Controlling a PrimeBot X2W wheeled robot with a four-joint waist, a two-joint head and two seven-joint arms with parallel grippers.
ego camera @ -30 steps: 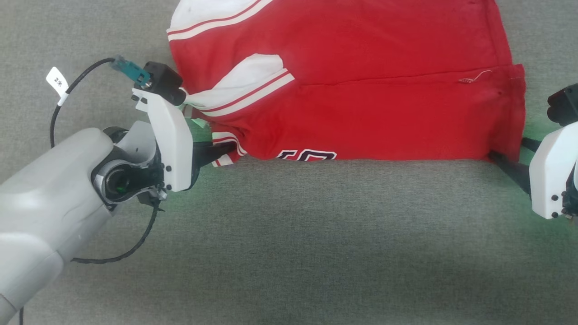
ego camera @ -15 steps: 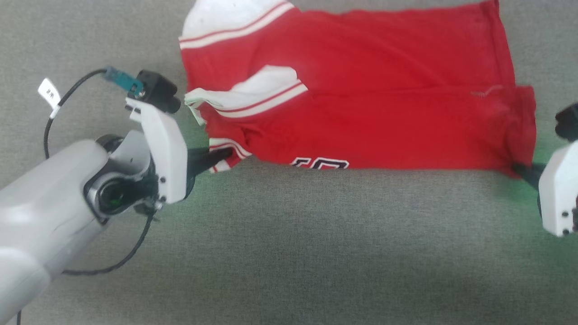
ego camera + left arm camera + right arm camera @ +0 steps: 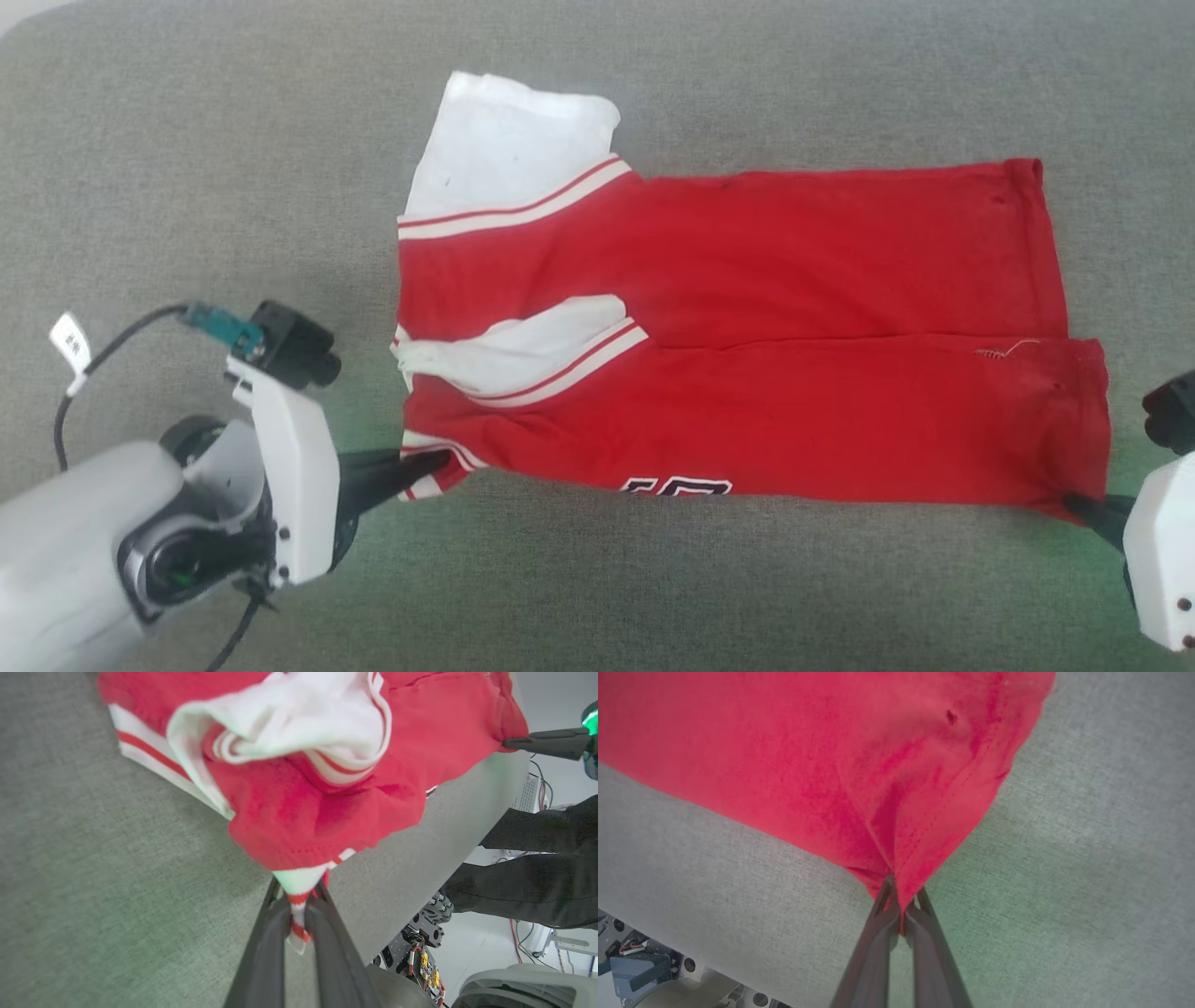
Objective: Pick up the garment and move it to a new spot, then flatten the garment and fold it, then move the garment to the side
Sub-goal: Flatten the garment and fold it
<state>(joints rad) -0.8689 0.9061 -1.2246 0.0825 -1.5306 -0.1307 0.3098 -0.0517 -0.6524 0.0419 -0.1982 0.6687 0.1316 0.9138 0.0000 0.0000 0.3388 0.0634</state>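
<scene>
Since a second ago our head view has shifted; the left grip matches, the right has closed. Our left gripper (image 3: 425, 464) is clamped on the garment's (image 3: 766, 392) striped near-left corner, our right gripper (image 3: 1074, 504) on its near-right hem corner. One garment, two grippers. On the grey surface (image 3: 653, 588) it looks folded once; more folding and the sideways move remain.

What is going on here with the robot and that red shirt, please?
The robot holds the garment by its two near corners: the left end effector is shut on the striped trim, the right end effector on the red hem. The garment lies folded over on the grey surface, its near edge stretched between them.
</scene>
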